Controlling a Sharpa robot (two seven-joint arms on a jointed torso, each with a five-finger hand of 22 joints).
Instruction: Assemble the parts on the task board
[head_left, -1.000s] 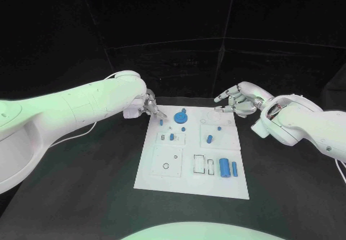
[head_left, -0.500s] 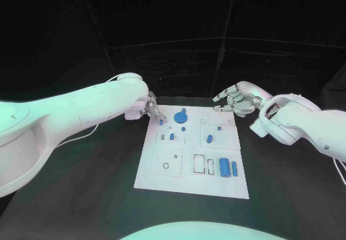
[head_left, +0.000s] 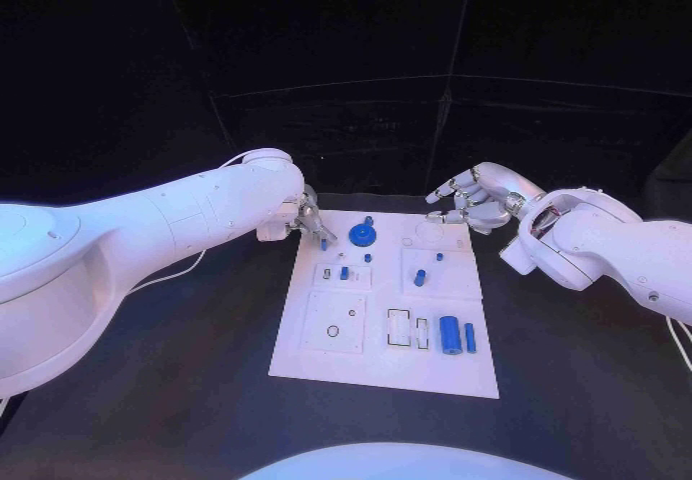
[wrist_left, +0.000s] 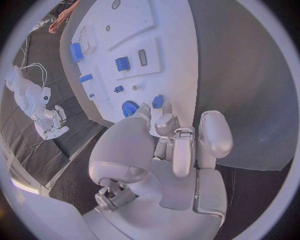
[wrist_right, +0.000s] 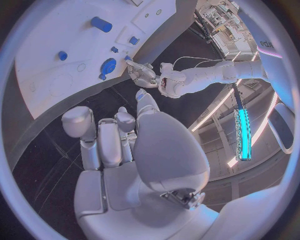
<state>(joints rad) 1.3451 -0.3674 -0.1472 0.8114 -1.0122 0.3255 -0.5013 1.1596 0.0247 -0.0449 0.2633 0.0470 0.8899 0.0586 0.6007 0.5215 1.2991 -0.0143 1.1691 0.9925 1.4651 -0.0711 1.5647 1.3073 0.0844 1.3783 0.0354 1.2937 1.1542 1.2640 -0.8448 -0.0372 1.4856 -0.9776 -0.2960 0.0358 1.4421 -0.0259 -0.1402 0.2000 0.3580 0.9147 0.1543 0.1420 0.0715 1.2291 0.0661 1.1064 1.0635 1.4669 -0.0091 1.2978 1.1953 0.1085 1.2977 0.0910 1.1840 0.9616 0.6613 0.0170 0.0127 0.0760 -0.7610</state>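
Apparently a pick-and-place step: left hand (head_left: 299, 217), upper left of the task board (head_left: 387, 375), hovers beside a small blue part (wrist_left: 158, 101). Right hand (head_left: 476, 197) hovers upper right, fingers spread, holding nothing. Next, picking up the blue part and seating it in its slot.

Black panelled walls (head_left: 433, 110) rise at twelve o'clock behind the black table (head_left: 188, 340), and a long teal light bar (wrist_right: 242, 135) glows in the room.

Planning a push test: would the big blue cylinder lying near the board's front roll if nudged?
Probably. The blue cylinder looks round and lies on its side on the flat task board, so a sideways nudge likely rolls it. It looks rigid and smooth, possibly slippery.
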